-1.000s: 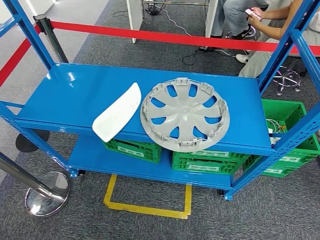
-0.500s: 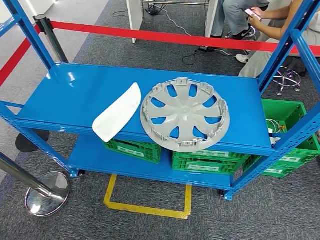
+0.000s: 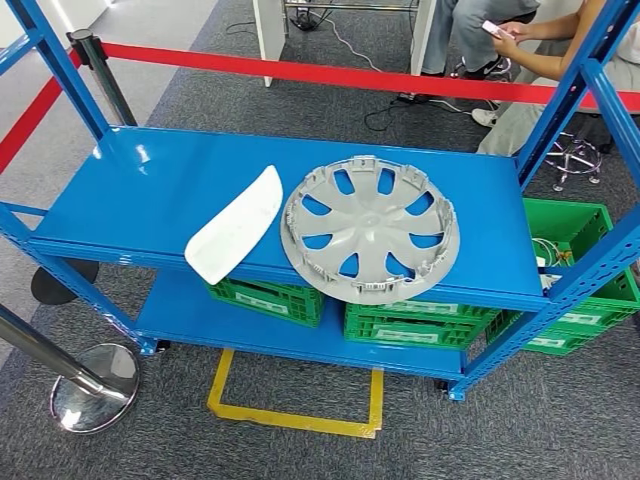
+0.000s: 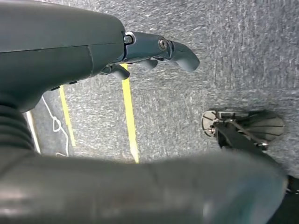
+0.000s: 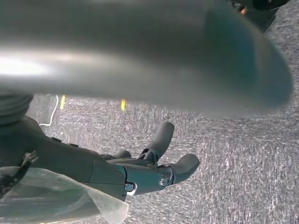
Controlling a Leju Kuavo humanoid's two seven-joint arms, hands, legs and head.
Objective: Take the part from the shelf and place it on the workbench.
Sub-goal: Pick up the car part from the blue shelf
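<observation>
On the top level of the blue shelf [image 3: 151,190] lie two parts: one grey wheel cover [image 3: 370,228], near the front edge and toward the right end, and one white curved panel [image 3: 235,224] just beside it on the left, its lower tip sticking out past the front edge. On the lower level I count three green crates [image 3: 264,298]; their white labels are too small to read. Two more green crates [image 3: 581,230], stacked, show past the right end. My left hand [image 4: 155,51] hangs over the grey carpet, fingers spread and holding nothing. My right hand [image 5: 155,163] also hangs over the carpet, fingers apart and empty. A red barrier tape [image 3: 340,75] runs behind the shelf.
</observation>
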